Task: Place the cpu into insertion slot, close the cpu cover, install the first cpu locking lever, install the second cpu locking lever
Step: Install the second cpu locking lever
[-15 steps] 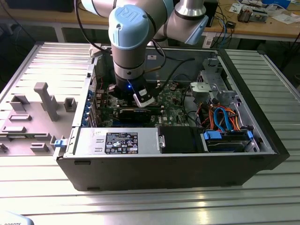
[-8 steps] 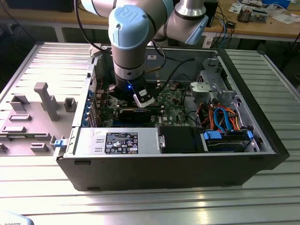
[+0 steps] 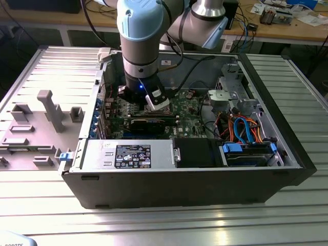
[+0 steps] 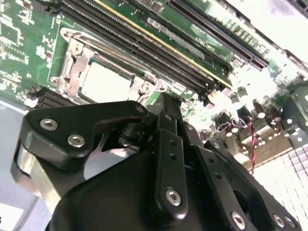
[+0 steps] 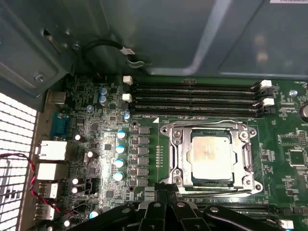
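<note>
Cpu [image 5: 212, 159] sits seated in the insertion slot [image 5: 180, 159] on the green motherboard [image 5: 288, 154], with the cpu cover [image 5: 250, 156] lying flat around it as a frame. Gripper [image 5: 166, 195] hangs just beside the socket edge, likely to work the levers; it is pressed together, holding nothing.

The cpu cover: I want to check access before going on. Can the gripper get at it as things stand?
Probably yes. The cpu cover lies flat over the cpu, nothing above it, and the gripper hangs just beside its edge.
</note>
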Controlling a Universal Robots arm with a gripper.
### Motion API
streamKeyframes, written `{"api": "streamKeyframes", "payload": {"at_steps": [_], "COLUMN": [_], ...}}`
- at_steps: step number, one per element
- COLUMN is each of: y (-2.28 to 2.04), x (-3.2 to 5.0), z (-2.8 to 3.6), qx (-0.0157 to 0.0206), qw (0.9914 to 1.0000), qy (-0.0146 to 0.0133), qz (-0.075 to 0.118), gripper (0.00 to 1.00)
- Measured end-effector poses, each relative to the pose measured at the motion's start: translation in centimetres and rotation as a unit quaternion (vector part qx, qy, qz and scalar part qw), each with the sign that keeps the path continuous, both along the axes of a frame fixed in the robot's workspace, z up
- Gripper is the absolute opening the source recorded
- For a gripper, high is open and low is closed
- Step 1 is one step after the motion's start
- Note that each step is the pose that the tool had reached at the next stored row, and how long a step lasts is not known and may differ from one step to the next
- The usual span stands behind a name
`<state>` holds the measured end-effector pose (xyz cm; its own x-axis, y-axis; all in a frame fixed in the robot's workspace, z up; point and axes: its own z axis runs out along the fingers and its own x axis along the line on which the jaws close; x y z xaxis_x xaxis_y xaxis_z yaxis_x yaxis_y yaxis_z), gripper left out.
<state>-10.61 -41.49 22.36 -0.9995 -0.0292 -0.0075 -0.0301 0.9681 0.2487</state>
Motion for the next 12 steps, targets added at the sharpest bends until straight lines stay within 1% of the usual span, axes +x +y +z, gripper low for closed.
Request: {"api": "streamKeyframes", "payload": {"at_steps": [12], "y": [0.0], "x": [-0.01], "z": [0.01], "qx": [0.0029], "qw": [1.0], "qy": [0.0], "qz": [0.0], "gripper": [0.11]}}
